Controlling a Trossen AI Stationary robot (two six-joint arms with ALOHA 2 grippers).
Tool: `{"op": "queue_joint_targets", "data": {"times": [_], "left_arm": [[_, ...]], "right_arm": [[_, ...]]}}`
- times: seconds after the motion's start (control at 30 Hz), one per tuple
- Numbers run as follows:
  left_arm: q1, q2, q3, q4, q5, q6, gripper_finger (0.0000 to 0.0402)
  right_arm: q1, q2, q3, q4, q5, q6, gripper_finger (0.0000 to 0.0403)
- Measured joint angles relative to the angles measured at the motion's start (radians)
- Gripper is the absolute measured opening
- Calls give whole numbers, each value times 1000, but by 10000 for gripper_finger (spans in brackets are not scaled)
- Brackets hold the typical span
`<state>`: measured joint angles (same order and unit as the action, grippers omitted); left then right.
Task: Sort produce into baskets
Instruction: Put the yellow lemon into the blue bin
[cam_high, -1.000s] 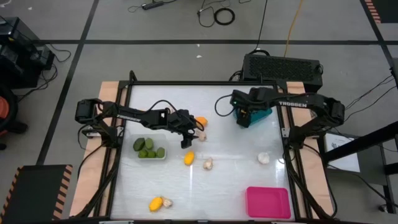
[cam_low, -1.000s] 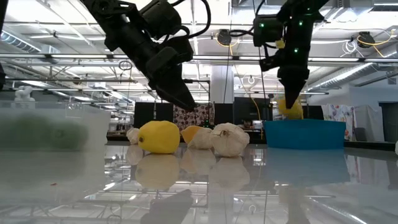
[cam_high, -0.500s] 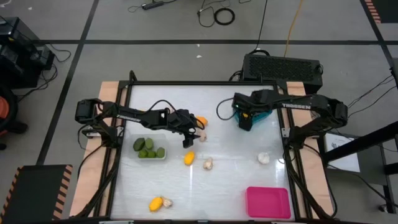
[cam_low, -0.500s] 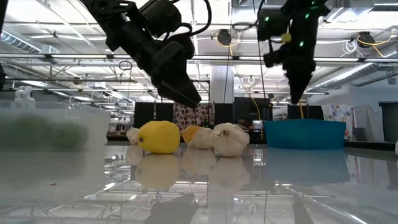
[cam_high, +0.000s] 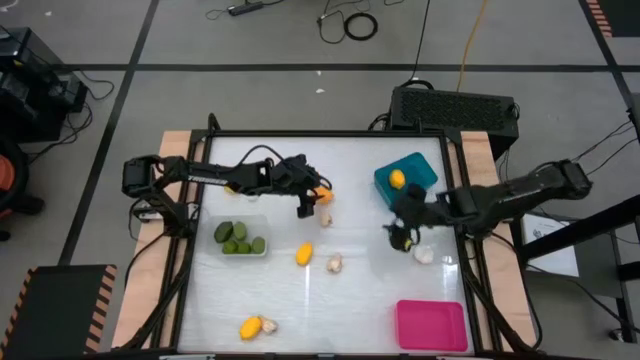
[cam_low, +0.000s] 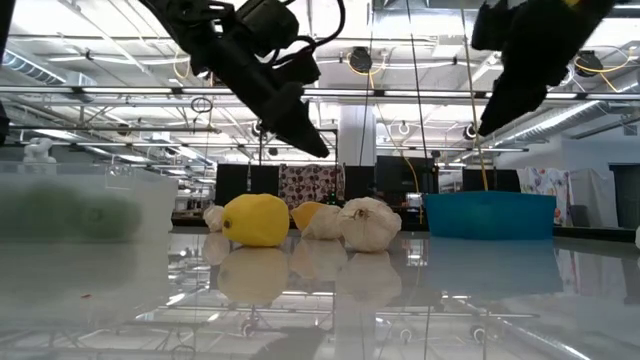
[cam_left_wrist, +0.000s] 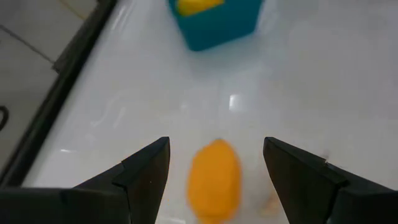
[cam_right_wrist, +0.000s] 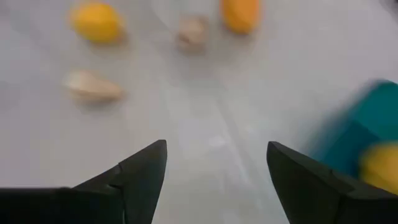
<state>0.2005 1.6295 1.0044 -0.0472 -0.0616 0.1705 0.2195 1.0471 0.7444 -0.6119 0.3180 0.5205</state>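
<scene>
White shiny counter (cam_high: 360, 280) w/ a black frame fills the middle of the high view; grey floor w/ cables around it.

Left gripper (cam_high: 303, 208) hangs upper-middle of the frame, jaws open, nothing in them. Left wrist view shows an orange fruit (cam_left_wrist: 214, 179) on the counter right between the two dark fingers (cam_left_wrist: 142, 171), not touched. In the high view that orange fruit (cam_high: 323, 194) sits just right of the gripper, w/ a pale garlic (cam_high: 325, 216) just below it.

Right gripper (cam_high: 401, 236) is right of centre, just below the blue tray (cam_high: 418, 165). Jaws open, empty. A garlic (cam_high: 425, 255) lies just beside it, lower right.

Blue tray is upper right on the counter & has one yellow fruit (cam_high: 397, 179) inside. Clear tray (cam_high: 262, 222) is on the left w/ five or so green fruits (cam_high: 238, 238) in it. Pink tray (cam_high: 432, 325) is bottom right; nothing shows inside.

Loose bits: a yellow fruit (cam_high: 304, 255) & a garlic (cam_high: 335, 264) near the middle, close but apart. Another yellow fruit (cam_high: 250, 327) touches a garlic (cam_high: 268, 325) at bottom left.

Low view: a lemon (cam_low: 256, 219) & garlic (cam_low: 369, 223) sit up front, blue tray (cam_low: 489, 215) behind on the right, blurry clear tray (cam_low: 80, 208) w/ green inside at the left.
</scene>
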Motion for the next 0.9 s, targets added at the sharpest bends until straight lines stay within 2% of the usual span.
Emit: {"op": "queue_joint_targets", "data": {"times": [0.13, 0.23, 0.37, 0.6, 0.9], "left_arm": [[22, 5, 1, -4, 1, 6, 267], [29, 29, 2, 6, 5, -7, 269], [33, 106, 20, 1, 5, -9, 290], [41, 212, 124, -27, -14, -51, 338], [71, 274, 133, -92, 68, -61, 348]], "right_arm": [[69, -29, -87, 189, 2, -12, 269], [91, -28, -100, 248, 6, -50, 269], [104, -28, -100, 277, 48, -101, 269], [103, -28, -100, 285, 49, -121, 270], [103, -28, -100, 280, 48, -121, 270]]}}
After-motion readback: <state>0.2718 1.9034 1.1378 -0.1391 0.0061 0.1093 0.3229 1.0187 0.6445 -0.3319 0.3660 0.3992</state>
